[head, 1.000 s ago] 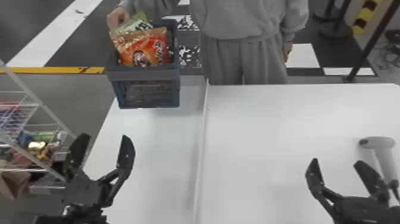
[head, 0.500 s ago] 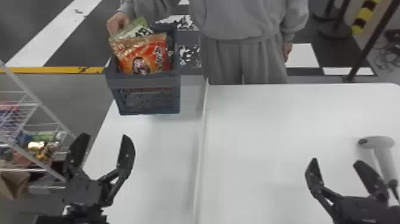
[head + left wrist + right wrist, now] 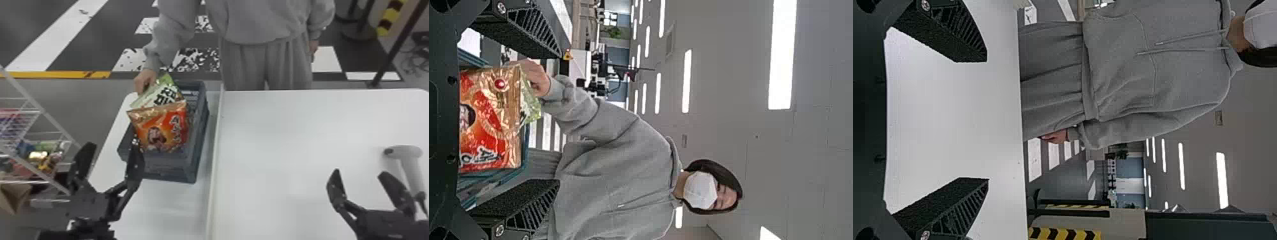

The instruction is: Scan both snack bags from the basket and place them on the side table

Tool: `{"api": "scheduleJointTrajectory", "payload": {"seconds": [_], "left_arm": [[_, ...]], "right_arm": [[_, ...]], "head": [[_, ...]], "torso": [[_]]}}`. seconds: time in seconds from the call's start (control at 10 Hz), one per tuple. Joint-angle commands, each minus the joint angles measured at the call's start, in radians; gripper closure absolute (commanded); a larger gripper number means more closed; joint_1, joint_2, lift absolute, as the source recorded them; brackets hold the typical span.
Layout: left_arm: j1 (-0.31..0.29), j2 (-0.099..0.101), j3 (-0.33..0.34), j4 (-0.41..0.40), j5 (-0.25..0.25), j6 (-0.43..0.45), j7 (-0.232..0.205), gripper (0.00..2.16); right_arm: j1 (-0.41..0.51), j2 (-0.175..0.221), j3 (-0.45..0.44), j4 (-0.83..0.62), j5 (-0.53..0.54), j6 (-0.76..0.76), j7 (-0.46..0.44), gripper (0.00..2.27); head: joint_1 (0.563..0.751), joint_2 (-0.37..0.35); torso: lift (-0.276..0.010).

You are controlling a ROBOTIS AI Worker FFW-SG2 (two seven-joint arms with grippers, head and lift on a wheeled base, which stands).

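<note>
In the head view my left gripper (image 3: 110, 153) stands open at the near left of the grey-blue basket (image 3: 172, 170), one finger overlapping the basket's near side. An orange snack bag (image 3: 162, 127) leans in the basket, in front of a green snack bag (image 3: 162, 94). A person's hand (image 3: 145, 79) is at the green bag's upper edge. In the left wrist view, the orange bag (image 3: 489, 120) shows beyond the open left gripper (image 3: 560, 120), with nothing between its pads. My right gripper (image 3: 359, 174) is open and empty near the scanner (image 3: 410, 169); the right wrist view shows this gripper (image 3: 988, 120) too.
A white table (image 3: 303, 134) spreads under everything, with a raised strip (image 3: 215, 153) running lengthwise just right of the basket. A wire rack (image 3: 41, 140) holding packaged goods stands at the left. The person stands at the table's far edge.
The basket has come nearer across the table toward my left gripper, with both bags in it and the person's hand moving along. Both grippers have stayed where they were.
</note>
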Motion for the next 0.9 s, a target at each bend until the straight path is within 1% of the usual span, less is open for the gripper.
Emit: {"api": "scheduleJointTrajectory", "payload": {"seconds": [0.0,0.4,0.5,0.6,0.7,0.8], "left_arm": [[0.0,-0.003,0.0,0.0,0.0,0.0,-0.001,0.11],[0.0,-0.003,0.0,-0.003,0.0,0.003,0.004,0.11],[-0.002,-0.003,0.0,-0.011,0.0,0.043,0.022,0.11],[-0.002,-0.003,-0.009,-0.015,0.021,0.058,0.07,0.11],[0.003,-0.003,-0.021,-0.041,0.038,0.107,0.131,0.11],[0.005,-0.003,-0.031,-0.048,0.054,0.083,0.156,0.11]], "right_arm": [[0.0,0.001,0.0,0.001,0.0,0.0,0.0,0.07],[-0.005,0.001,0.002,0.018,0.0,-0.015,0.0,0.07],[-0.011,0.001,0.0,0.024,0.0,-0.015,0.0,0.07],[-0.012,0.001,0.003,0.023,0.0,-0.012,0.0,0.07],[-0.012,0.001,0.005,0.015,0.0,-0.012,0.0,0.07],[-0.008,0.001,0.008,0.008,0.0,-0.012,0.0,0.07]], "head": [[0.695,0.129],[0.695,0.13],[0.695,0.131],[0.695,0.132],[0.695,0.143],[0.695,0.16]], "torso": [[-0.075],[-0.075],[-0.075],[-0.075],[-0.075],[-0.075]]}}
